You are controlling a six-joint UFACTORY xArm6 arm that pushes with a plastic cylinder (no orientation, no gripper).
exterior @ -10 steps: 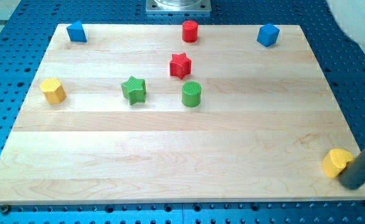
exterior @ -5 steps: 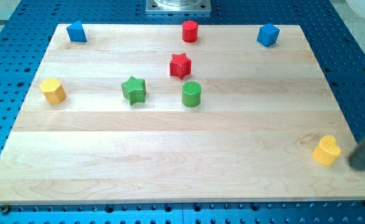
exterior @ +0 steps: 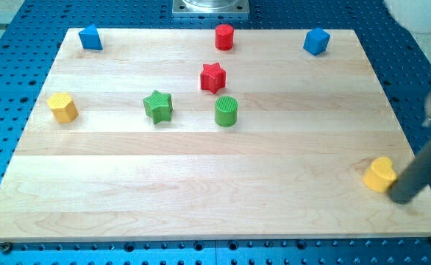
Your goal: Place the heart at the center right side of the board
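The yellow heart [exterior: 379,174] lies near the board's lower right corner, below the middle of the right edge. My tip [exterior: 402,197] is at the heart's lower right, touching or almost touching it. The dark rod rises from there toward the view's right edge.
Wooden board [exterior: 201,184] on a blue perforated table. Blue block [exterior: 90,37] top left, red cylinder [exterior: 224,37] top middle, blue cube [exterior: 316,41] top right. Red star [exterior: 212,77], green star [exterior: 158,106], green cylinder [exterior: 226,111] mid-board. Yellow block [exterior: 62,107] at left.
The yellow heart has slid up and to the left from the board's lower right corner. My tip drew off to the right, then came back against the heart's lower right.
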